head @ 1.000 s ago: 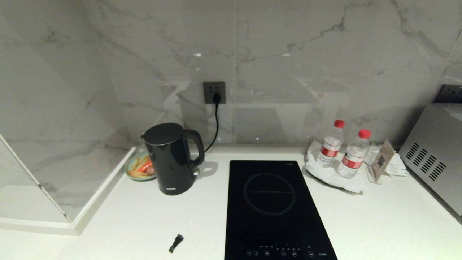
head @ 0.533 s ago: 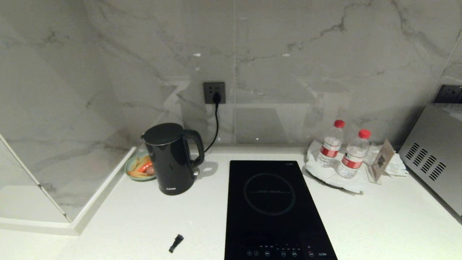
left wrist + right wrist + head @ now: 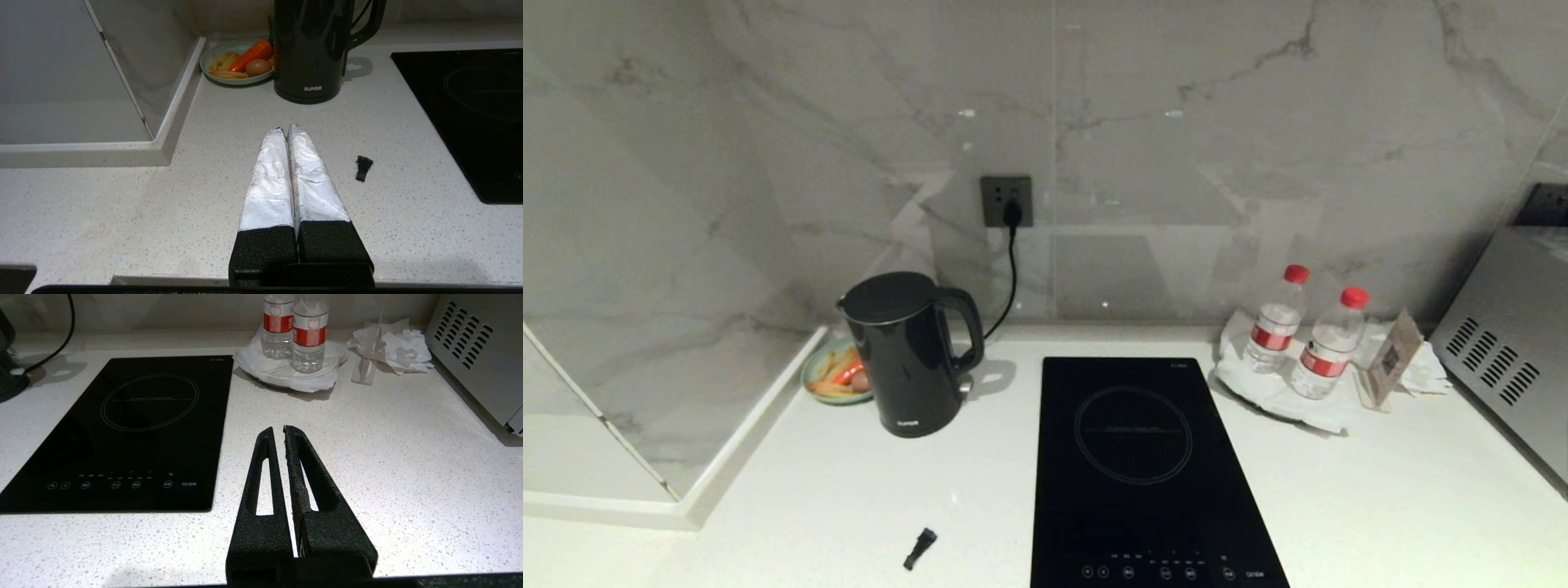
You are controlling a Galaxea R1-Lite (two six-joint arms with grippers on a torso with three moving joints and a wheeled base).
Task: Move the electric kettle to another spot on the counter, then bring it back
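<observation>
The electric kettle (image 3: 907,359) is a tall glossy black jug with a loop handle turned to the right. It stands upright at the back left of the white speckled counter (image 3: 849,490), left of the hob. In the left wrist view the kettle (image 3: 308,49) is straight ahead of my left gripper (image 3: 284,128), a good gap of counter (image 3: 122,204) between them. That gripper's foil-wrapped fingers are shut with nothing in them. My right gripper (image 3: 278,428) hovers shut over bare counter (image 3: 388,457), to the right of the hob. Neither arm appears in the head view.
A black induction hob (image 3: 1143,457) fills the middle. A green plate of food (image 3: 837,376) sits behind the kettle on its left. Two water bottles (image 3: 1274,322) stand at the back right beside a steel appliance (image 3: 1511,359). A small black piece (image 3: 920,548) lies near the front.
The whole head view has shifted a little, so the camera moved. The kettle and the other things on the counter have not moved.
</observation>
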